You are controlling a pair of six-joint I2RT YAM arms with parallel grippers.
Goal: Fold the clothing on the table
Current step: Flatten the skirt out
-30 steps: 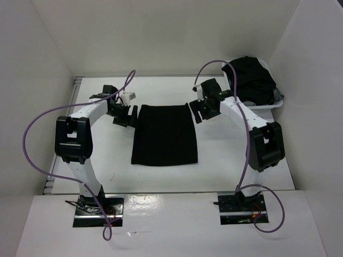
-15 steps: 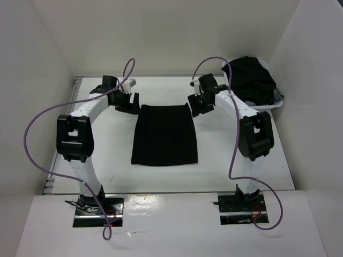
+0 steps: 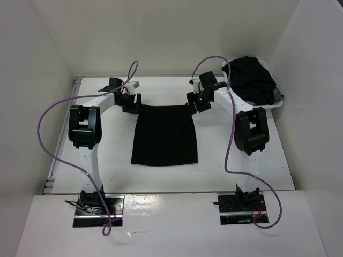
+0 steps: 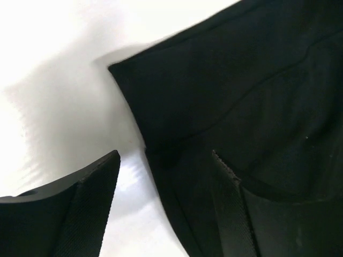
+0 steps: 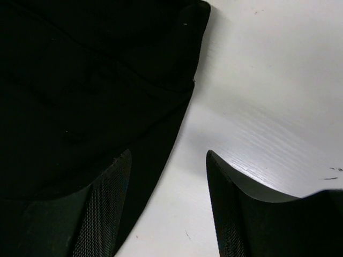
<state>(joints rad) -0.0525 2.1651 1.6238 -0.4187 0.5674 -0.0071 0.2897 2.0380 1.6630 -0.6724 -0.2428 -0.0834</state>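
Top view: thin black cloth garment, skirt-like trapezoid (image 3: pixel 164 135), lies flat at the centre of the large white tabletop (image 3: pixel 107 155), narrow end toward the top of the frame, wide hem toward the bottom. Surface creased, a seam or fold across it near the upper corners.

Left gripper (image 3: pixel 131 101) sits at the garment's upper-left corner; right gripper (image 3: pixel 195 101) at the upper-right corner. Both arms arch in from the bottom of the frame.

Left wrist view: jaws stand apart. One black finger (image 4: pixel 80 209) at lower left is over bare white table, the other at lower right is over black cloth; the garment's side edge runs up between them. Corner of the cloth at upper left of the frame. Nothing pinched.

Right wrist view: same, mirrored. Jaws apart, lower-left finger (image 5: pixel 107 209) over cloth, lower-right one over table, cloth edge between. Whether the fingertips touch the surface, cannot tell.

Upper right of the top view: bulky heap of black clothes (image 3: pixel 252 77) on a small white plastic tray (image 3: pixel 268 107), well apart from the garment.
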